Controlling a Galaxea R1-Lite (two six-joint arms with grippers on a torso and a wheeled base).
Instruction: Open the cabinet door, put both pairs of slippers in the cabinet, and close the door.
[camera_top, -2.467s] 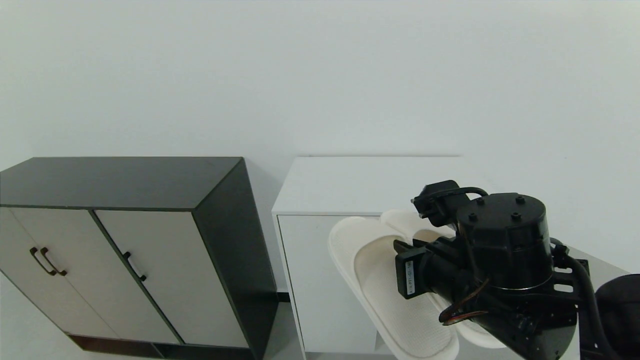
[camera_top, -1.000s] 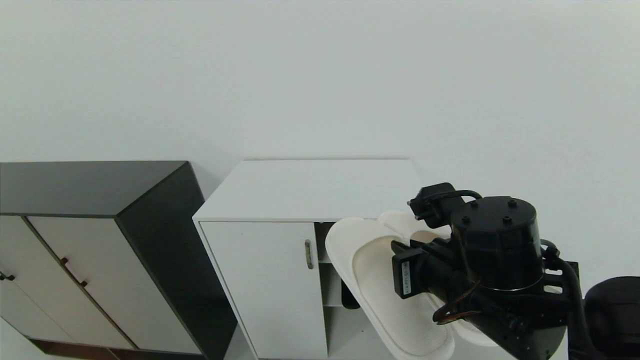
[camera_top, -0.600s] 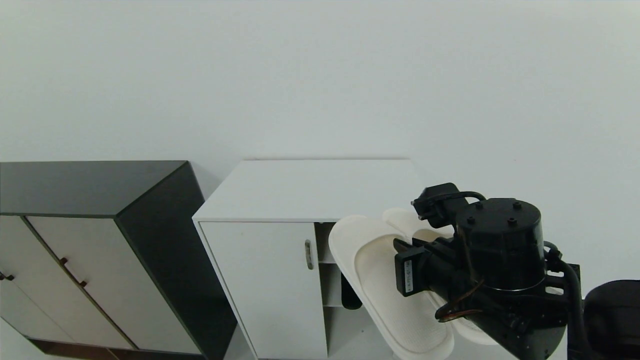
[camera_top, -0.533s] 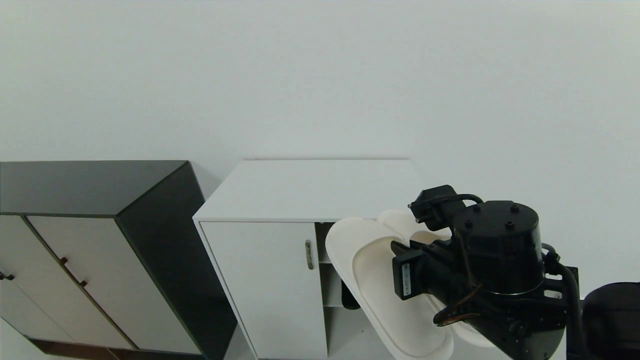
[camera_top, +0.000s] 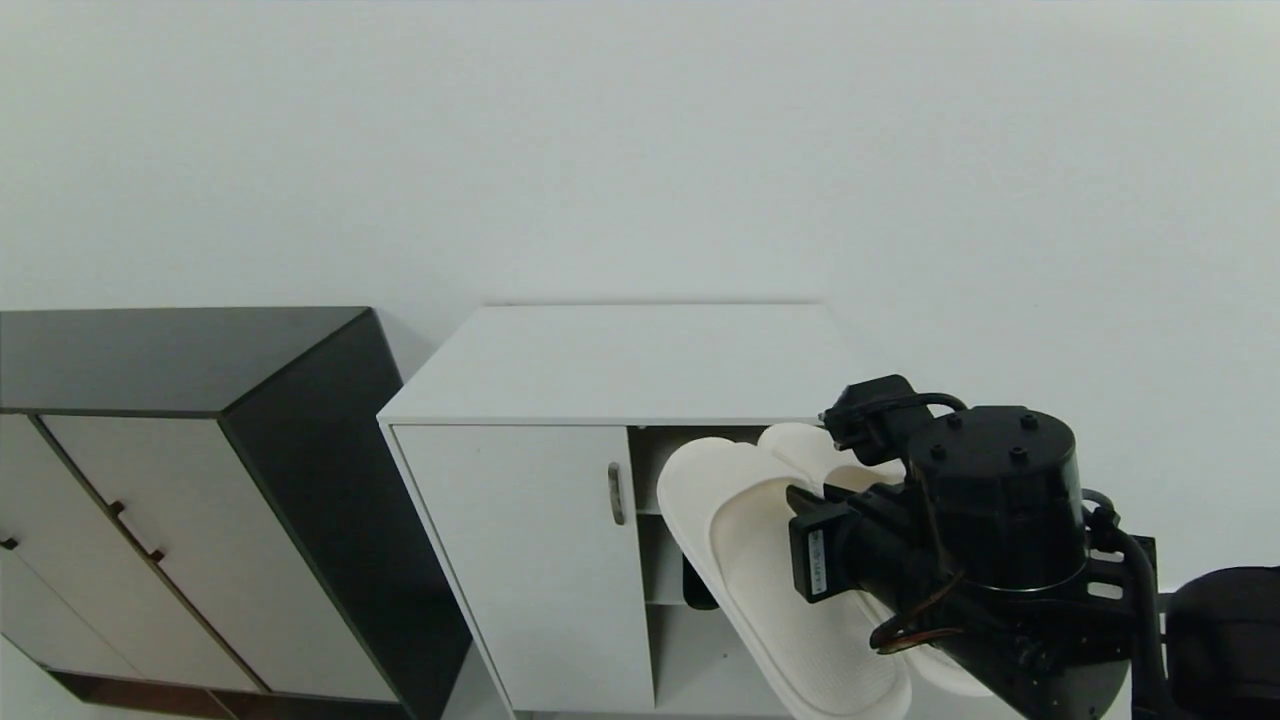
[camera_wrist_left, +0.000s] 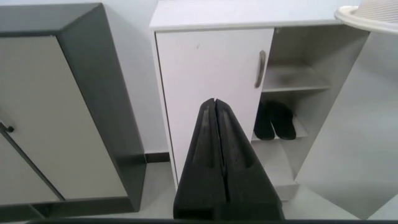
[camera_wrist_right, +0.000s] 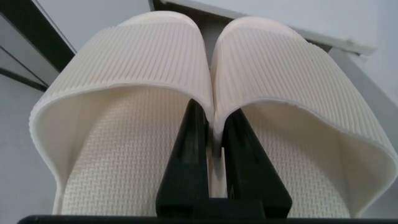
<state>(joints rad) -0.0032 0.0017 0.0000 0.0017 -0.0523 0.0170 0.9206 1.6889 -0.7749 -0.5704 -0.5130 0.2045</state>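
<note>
Slippers (camera_wrist_right: 137, 87) | cream pair | inner edges pinched between right jaws

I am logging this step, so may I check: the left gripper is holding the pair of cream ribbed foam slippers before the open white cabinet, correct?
Not the left: the right gripper is holding the pair of cream ribbed foam slippers before the open white cabinet, as the right wrist view shows.
</note>
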